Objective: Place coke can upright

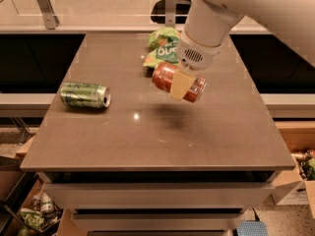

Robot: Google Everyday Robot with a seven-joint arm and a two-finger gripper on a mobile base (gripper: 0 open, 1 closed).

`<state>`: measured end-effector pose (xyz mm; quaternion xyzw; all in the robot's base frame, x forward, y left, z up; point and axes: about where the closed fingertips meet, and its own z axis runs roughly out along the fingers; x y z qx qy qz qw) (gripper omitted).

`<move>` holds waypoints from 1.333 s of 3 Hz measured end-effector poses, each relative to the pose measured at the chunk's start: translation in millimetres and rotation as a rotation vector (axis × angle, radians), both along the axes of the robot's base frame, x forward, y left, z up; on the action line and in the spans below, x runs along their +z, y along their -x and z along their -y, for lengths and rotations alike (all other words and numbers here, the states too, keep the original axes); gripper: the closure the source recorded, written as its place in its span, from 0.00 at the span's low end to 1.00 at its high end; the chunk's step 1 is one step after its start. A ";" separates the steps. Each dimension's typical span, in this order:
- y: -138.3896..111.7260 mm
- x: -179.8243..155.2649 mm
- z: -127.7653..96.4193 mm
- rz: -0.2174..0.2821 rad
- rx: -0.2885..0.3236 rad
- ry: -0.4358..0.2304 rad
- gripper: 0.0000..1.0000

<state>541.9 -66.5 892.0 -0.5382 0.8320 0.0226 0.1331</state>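
A green can (84, 95) lies on its side near the left edge of my table (147, 141), its silver end facing right. A green snack bag (161, 48) sits toward the far edge, just behind where my gripper (179, 83) hangs above the table. A cardboard box (295, 186) stands on the floor at right; crumpled packaging (34, 218) lies at lower left.
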 end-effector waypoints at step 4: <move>5.9 20.4 -2.9 0.099 0.090 -0.255 1.00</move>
